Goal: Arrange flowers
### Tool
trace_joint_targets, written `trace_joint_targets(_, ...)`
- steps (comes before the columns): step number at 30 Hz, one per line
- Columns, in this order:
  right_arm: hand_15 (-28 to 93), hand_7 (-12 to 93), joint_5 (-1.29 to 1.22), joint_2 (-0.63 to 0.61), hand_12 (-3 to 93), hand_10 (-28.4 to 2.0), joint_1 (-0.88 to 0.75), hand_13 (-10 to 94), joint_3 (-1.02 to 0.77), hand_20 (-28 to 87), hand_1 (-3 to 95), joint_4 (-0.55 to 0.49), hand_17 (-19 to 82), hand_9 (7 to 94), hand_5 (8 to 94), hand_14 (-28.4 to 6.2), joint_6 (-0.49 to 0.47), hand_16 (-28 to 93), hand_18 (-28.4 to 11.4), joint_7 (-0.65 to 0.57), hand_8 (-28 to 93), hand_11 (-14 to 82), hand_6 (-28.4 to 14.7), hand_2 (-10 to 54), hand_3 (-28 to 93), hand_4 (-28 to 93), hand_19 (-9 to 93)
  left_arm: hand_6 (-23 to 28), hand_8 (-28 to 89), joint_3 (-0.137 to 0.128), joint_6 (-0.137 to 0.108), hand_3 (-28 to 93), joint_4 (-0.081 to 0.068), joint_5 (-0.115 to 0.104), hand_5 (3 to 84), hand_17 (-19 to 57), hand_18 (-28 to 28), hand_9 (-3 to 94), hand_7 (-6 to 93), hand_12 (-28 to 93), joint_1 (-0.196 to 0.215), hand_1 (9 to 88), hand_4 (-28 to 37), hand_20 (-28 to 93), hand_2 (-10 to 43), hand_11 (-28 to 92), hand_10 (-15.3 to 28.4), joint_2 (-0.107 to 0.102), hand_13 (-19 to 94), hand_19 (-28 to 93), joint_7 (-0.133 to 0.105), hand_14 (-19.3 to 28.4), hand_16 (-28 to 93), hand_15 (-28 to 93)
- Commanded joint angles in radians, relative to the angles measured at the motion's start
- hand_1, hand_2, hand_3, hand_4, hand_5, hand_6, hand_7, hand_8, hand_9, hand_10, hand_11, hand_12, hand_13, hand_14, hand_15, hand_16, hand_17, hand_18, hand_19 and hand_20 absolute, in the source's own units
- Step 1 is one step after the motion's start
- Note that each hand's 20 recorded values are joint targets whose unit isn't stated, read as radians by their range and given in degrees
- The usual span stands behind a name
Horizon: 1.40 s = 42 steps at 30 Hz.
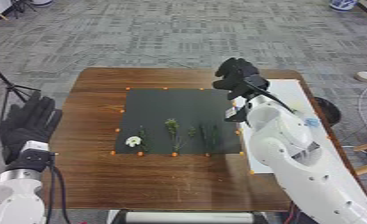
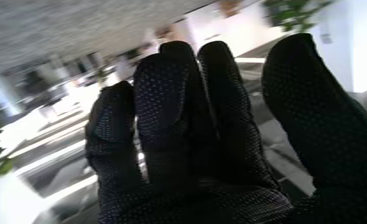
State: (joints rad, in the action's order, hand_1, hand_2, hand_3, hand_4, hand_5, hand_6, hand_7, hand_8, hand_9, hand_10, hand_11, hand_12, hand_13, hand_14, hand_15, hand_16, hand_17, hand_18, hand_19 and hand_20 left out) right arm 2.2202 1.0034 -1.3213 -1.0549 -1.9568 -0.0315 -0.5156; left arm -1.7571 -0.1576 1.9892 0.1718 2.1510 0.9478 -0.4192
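In the head view, a white flower (image 1: 133, 141) on a green stem lies at the lower left of the dark grey mat (image 1: 175, 102). Beside it lie a leafy yellow-green sprig (image 1: 171, 125) and some thin green stems (image 1: 208, 137), toward the mat's near edge. My right hand (image 1: 237, 77) is over the table's far right part, beyond the mat's far right corner; in the right wrist view the same hand (image 2: 193, 145) has partly bent fingers and holds nothing. At the table's left edge, my left hand (image 1: 28, 122) is open with straight fingers.
Orange markers (image 1: 173, 154) surround the mat. A white sheet (image 1: 286, 90) lies along the table's right side, partly under my right arm. A black round bin (image 1: 327, 111) stands on the floor to the right, and a black tripod (image 1: 11, 85) stands at the left.
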Motion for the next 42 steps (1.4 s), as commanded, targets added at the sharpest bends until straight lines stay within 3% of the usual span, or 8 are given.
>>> trace_joint_targets(1,68,16,0.036,-0.105,16.6,-16.4,-0.109,59,-0.142,41,40.5,-0.036,33,58.5,59.8,-13.3,-0.105,31,-23.9,-0.106,-11,17.3,-5.0,-9.5,79,-23,83,5.6,-10,0.019,0.051,72,-0.016,0.042,39.8,-3.8,9.6,33.9,10.1,7,-0.033,24.3,-28.3,10,17.7,16,11.9,-0.008,24,21,0.032,7.0,-7,15)
trace_joint_targets(3,67,16,0.029,-0.12,16.6,-17.0,-0.148,59,-0.189,41,40.3,-0.048,33,57.3,58.8,-13.6,-0.129,30,-24.1,-0.132,-11,16.9,-5.4,-9.5,79,-22,83,5.4,-10,0.022,0.062,72,-0.018,0.088,39.2,-3.9,9.2,32.8,9.8,7,-0.041,24.0,-28.3,10,18.3,16,11.5,-0.006,22,21,0.056,6.6,-7,15)
trace_joint_targets(4,67,15,0.031,-0.13,16.5,-17.1,-0.171,58,-0.212,41,40.4,-0.05,33,56.9,58.5,-13.7,-0.129,30,-24.2,-0.135,-11,16.7,-5.6,-9.5,79,-22,83,5.3,-9,0.026,0.063,71,-0.016,0.09,39.0,-3.9,9.1,32.3,9.6,7,-0.044,23.9,-28.3,10,18.5,16,11.5,-0.006,22,21,0.061,6.4,-7,14)
trace_joint_targets(7,67,15,0.021,-0.162,16.5,-17.1,-0.236,58,-0.269,41,40.9,-0.054,33,55.9,58.0,-13.8,-0.096,29,-24.4,-0.177,-10,16.5,-5.6,-9.5,79,-23,83,5.3,-9,0.054,0.061,69,-0.023,0.064,38.8,-4.0,8.8,31.5,8.9,7,-0.079,22.3,-28.3,10,20.1,15,11.0,-0.009,21,20,0.074,6.2,-6,13)
trace_joint_targets(18,68,13,0.04,-0.171,16.1,-16.5,-0.336,59,-0.368,40,40.9,-0.06,33,54.9,57.2,-13.7,-0.182,28,-24.7,-0.24,-10,16.4,-6.1,-9.5,79,-23,83,5.4,-9,0.084,0.045,64,-0.028,0.056,38.3,-4.1,8.4,28.8,8.2,7,-0.114,22.3,-28.3,10,21.5,13,9.9,-0.024,18,19,0.075,5.1,-6,11)
trace_joint_targets(21,68,13,0.028,-0.163,15.8,-16.3,-0.327,59,-0.366,40,40.9,-0.045,33,53.5,56.2,-13.8,-0.225,28,-24.8,-0.251,-10,15.8,-6.0,-9.5,79,-24,84,5.5,-9,0.095,0.039,52,-0.026,0.047,37.5,-4.3,8.2,27.2,7.7,7,-0.114,27.6,-28.3,10,22.2,13,9.9,-0.023,16,18,0.068,4.9,-5,10)
trace_joint_targets(32,68,10,0.03,-0.176,14.1,-16.0,-0.329,58,-0.35,39,40.9,0.012,33,48.4,52.3,-14.2,-0.258,27,-25.0,-0.284,-10,13.8,-6.7,-9.5,79,-25,84,5.6,-8,0.115,0.043,45,-0.032,0.051,37.1,-4.7,8.4,26.4,7.9,7,-0.135,31.5,-28.3,11,22.2,12,10.0,-0.022,16,18,0.088,5.4,-5,9)
trace_joint_targets(42,69,10,0.02,-0.162,12.7,-15.6,-0.332,59,-0.333,38,41.6,0.05,33,46.6,50.8,-14.1,-0.256,26,-25.0,-0.257,-10,13.5,-6.8,-9.5,79,-26,84,5.5,-8,0.137,0.025,55,-0.034,0.051,36.9,-4.7,8.4,26.0,8.2,7,-0.154,26.5,-28.3,10,21.7,12,9.8,-0.012,16,18,0.092,5.3,-4,9)
